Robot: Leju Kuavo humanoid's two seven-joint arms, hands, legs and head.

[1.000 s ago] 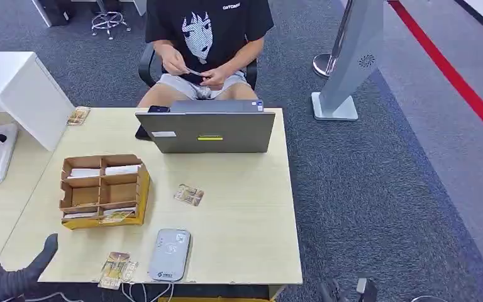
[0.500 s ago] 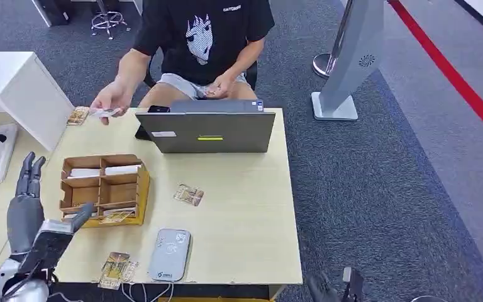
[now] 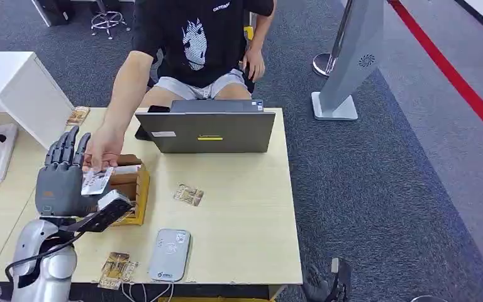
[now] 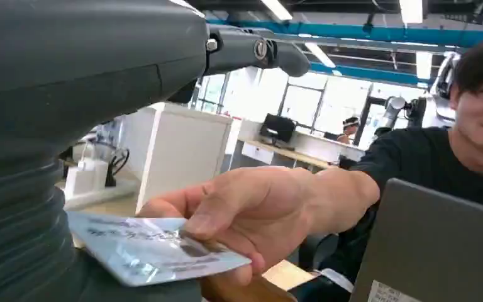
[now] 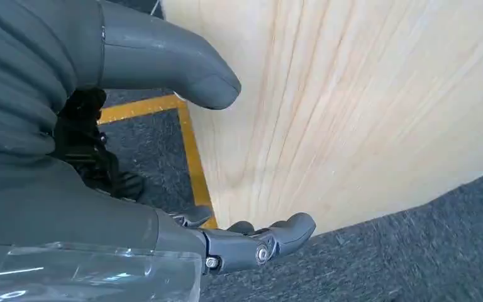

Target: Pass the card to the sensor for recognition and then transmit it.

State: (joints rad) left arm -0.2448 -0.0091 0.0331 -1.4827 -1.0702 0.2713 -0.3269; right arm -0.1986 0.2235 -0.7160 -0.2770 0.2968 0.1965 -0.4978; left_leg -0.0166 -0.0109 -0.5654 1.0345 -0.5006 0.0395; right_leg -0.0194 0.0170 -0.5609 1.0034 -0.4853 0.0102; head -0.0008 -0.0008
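Here the left hand is raised with fingers spread beside the cardboard organizer; a person's hand presses a card against its palm, seemingly ungripped. The right hand hangs spread beside the counter.

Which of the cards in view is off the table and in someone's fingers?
The pale card the person's hand holds against the left hand; the others lie on the table.

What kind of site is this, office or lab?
Likely an open-plan office or demo lab: grey carpet, a person seated behind a laptop on a light wooden desk, and more desks with a monitor under strip lights.
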